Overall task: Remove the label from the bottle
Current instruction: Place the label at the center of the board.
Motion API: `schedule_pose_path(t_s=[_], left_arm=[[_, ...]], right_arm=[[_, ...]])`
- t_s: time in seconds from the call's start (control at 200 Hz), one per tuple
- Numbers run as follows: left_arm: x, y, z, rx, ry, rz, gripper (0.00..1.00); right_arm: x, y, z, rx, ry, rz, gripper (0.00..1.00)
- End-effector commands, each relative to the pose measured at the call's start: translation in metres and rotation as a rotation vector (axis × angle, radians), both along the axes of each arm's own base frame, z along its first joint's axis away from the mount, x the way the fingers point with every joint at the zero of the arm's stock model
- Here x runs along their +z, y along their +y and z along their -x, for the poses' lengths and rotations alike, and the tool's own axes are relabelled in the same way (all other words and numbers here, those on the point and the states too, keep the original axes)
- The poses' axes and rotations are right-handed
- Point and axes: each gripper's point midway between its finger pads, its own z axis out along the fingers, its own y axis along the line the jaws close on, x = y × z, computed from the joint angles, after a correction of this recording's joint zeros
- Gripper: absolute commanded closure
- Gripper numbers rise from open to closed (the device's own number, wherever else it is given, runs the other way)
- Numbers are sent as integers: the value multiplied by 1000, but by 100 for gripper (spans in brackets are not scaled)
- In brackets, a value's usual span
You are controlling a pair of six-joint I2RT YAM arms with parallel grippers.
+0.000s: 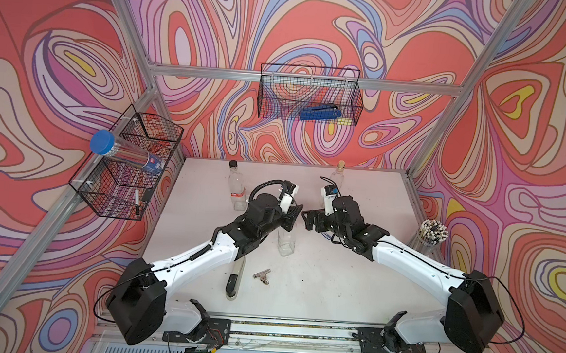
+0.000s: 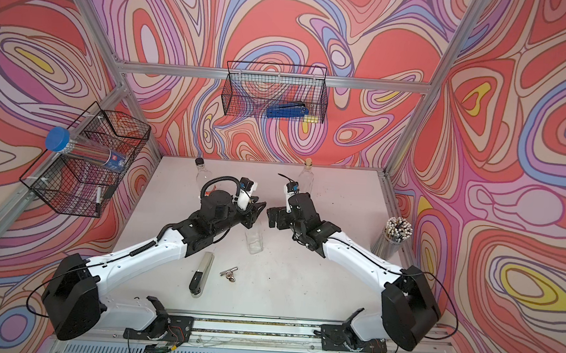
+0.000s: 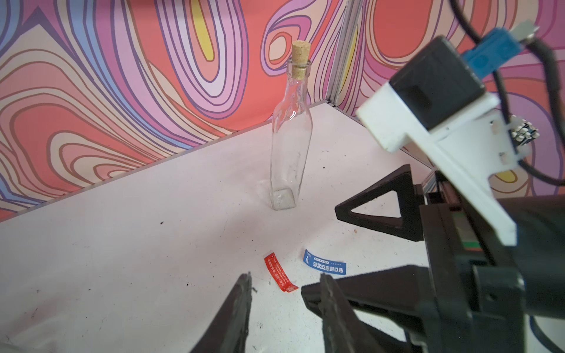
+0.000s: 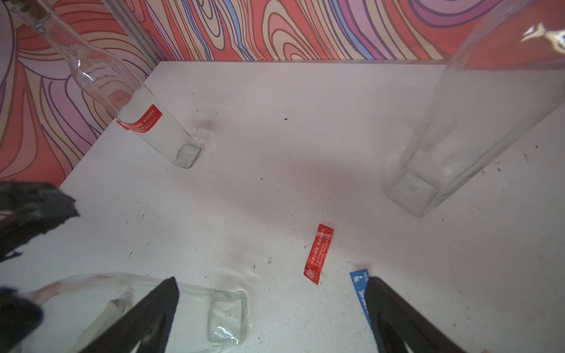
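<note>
Both arms met over the middle of the worktop (image 1: 335,290), their tips almost facing each other. The left end effector (image 3: 286,277) hung well above the worktop with its two fingers a little apart and holding nothing; the left wrist view showed daylight between them. Right there on the worktop lay the loose red label (image 4: 319,253), flat, gripped by neither arm. A blue label (image 3: 324,265) lay near it, the two not touching.

The right end effector (image 4: 272,281) stood spread wide and empty. In the right wrist view one finger crossed in front of the clear square bottle (image 1: 286,240), and the other covered one end of the blue label. That bottle stood upright mid-worktop, just beneath the left end effector in both top views, where the arms hid the loose red label from sight.

Further back a black-capped bottle (image 1: 236,187) stood upright with a stuck red label (image 4: 141,120) wrapped on its side. A corked bottle (image 3: 290,146) stood upright too, near the back wall and well apart from the black-capped one. Nearer the arms' bases lay a bulldog clip (image 1: 262,274) and, just beside it, a long metal tool with a black grip (image 1: 235,278) — what kind, I could not tell.
</note>
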Motion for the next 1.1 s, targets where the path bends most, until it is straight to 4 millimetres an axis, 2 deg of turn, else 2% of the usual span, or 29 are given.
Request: schedule_pose_path(t_s=[0.0, 0.24, 0.381, 0.701, 0.946, 1.097], left_arm=[[10, -2, 3, -10, -40, 19, 55], [16, -3, 7, -18, -49, 27, 46], [29, -2, 11, -21, -66, 55, 40], [50, 3, 17, -18, -76, 93, 37], [88, 23, 24, 49, -111, 144, 34], [112, 52, 27, 164, -104, 165, 31]], right_arm=[[3, -2, 3, 6, -5, -6, 2], [9, -1, 2, 7, -17, -13, 2], [17, -2, 3, 9, -32, -15, 2], [31, -2, 4, 18, -55, -25, 3], [67, 1, 9, 44, -111, -66, 3], [100, 7, 19, 91, -158, -117, 4]])
